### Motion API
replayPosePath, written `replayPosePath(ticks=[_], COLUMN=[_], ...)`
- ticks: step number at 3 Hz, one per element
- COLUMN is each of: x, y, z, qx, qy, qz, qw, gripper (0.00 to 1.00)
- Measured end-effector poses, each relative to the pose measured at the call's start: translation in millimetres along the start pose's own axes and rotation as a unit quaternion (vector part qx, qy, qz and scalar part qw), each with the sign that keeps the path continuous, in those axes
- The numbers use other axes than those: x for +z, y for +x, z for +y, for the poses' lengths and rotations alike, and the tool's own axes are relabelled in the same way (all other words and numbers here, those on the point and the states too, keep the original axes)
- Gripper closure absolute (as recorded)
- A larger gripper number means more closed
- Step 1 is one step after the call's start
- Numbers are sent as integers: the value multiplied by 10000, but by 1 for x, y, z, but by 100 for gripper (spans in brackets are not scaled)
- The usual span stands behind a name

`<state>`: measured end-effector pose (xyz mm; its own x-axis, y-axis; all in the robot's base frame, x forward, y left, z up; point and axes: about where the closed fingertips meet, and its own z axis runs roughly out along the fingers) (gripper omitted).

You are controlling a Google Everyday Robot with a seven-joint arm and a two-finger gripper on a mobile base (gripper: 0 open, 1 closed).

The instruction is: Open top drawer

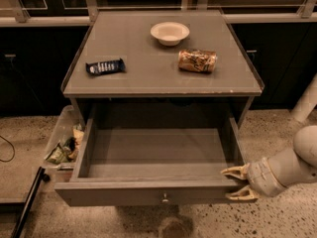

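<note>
Well out from its grey cabinet (148, 81), the top drawer (124, 195) hangs open at 6 o'clock, its plain interior bare and its small round knob (165, 198) centred on the front. The gripper (238, 184) sits at the drawer's front right corner, about 4 o'clock, its two pale fingers spread apart, one over the corner's top edge and one low beside the front panel. I cannot tell whether they pinch the wood. The arm is cut off by the right edge. Speckled floor (277, 217) lies open to the right and in front. At 9 o'clock a bin (58, 133) of wrappers crowds the drawer's left side. A blurred dark shape (173, 227) under the drawer is hard to make out.
</note>
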<state>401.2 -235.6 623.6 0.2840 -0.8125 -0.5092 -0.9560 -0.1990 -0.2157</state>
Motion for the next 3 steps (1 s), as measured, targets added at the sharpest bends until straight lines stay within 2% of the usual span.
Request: replayPosePath(ticks=[1,2,3], x=[-1,-1,-1], y=[-2,-2,-2], z=[2,2,2], qx=[0,0,0], qy=[0,0,-1], qz=[0,0,0], qw=[10000,10000,10000], gripper=[100,81,58])
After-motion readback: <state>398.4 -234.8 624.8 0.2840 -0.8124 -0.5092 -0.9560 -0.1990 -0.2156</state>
